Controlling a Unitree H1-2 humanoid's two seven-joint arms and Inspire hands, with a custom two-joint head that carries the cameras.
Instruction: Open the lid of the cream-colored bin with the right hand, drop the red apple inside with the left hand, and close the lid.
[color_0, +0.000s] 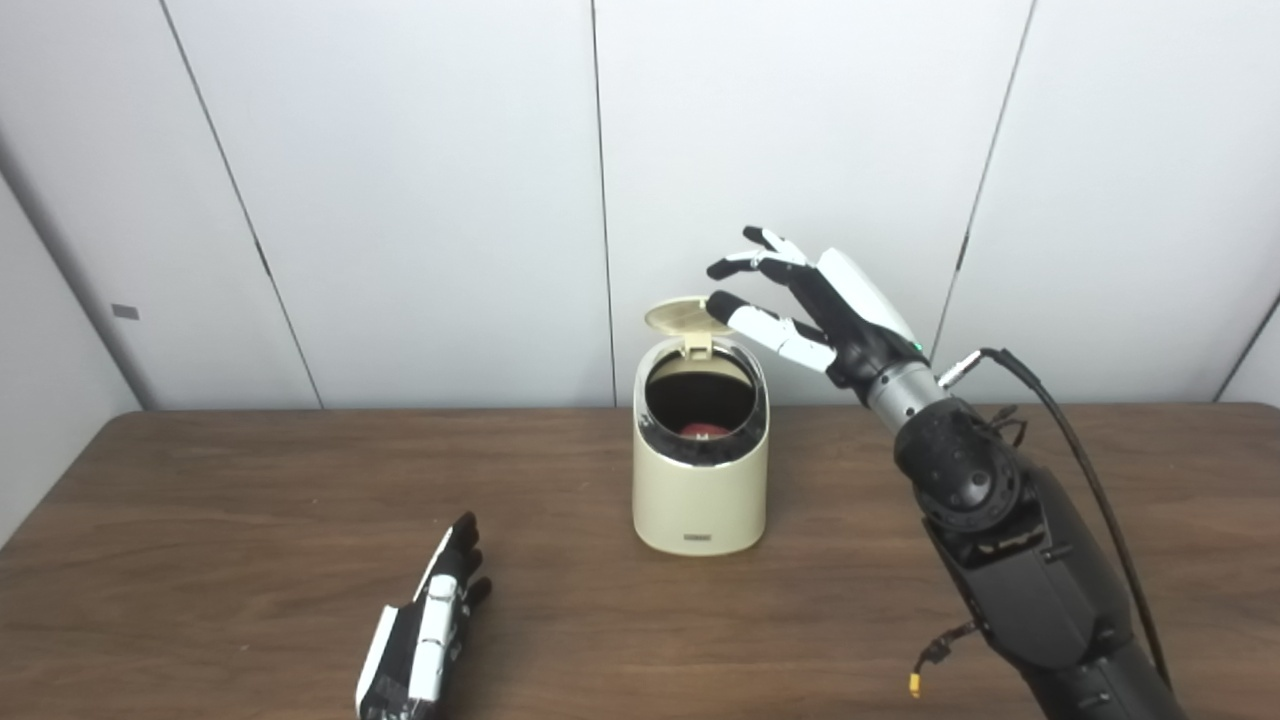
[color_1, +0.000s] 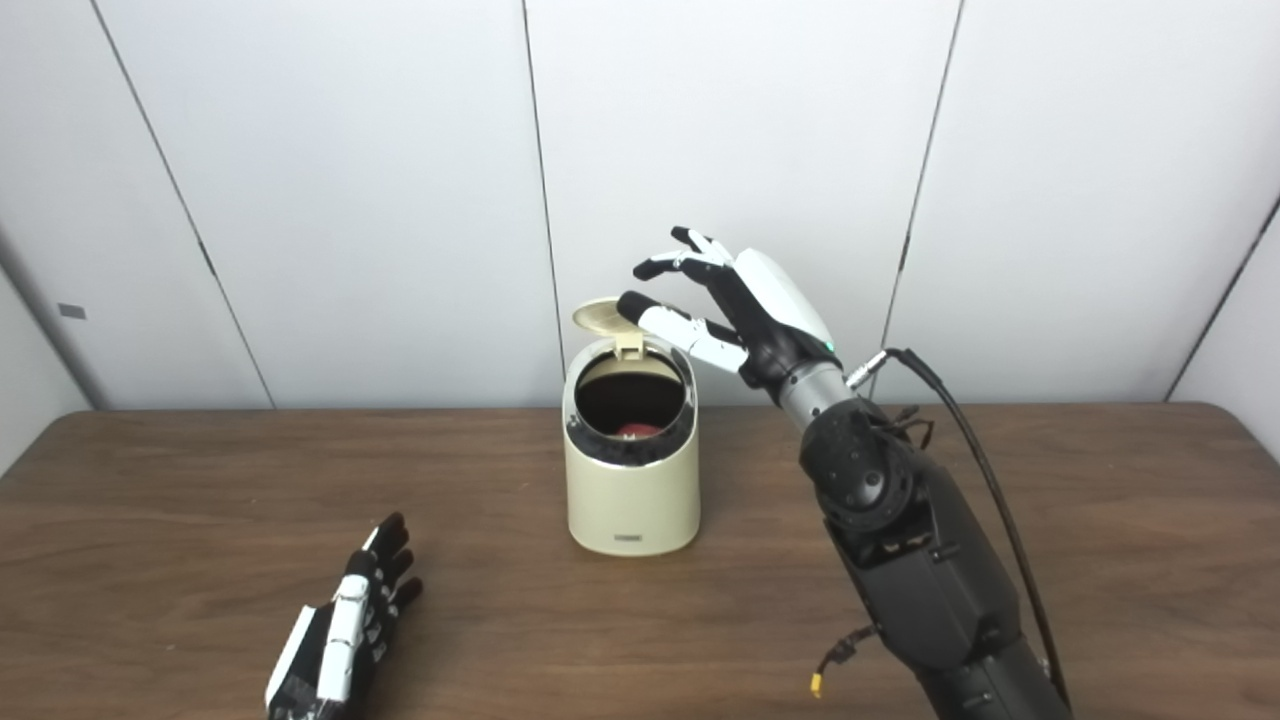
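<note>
- The bin (color_0: 700, 460) stands in the middle of the table (color_0: 250, 520), and its lid (color_0: 677, 314) is tipped up at the back
- The apple (color_0: 705, 429) sits down inside the bin
- The right hand (color_0: 800, 300) is up by the lid, fingers spread, thumb tip at the lid's edge
- The left hand (color_0: 425, 625) hovers above the table, fingers straight and close together, holding nothing

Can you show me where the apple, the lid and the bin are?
apple (color_0: 705, 429), left eye view, its red top inside the bin.
lid (color_0: 676, 315), left eye view, its middle.
bin (color_1: 632, 505), right eye view, its front wall.
</note>
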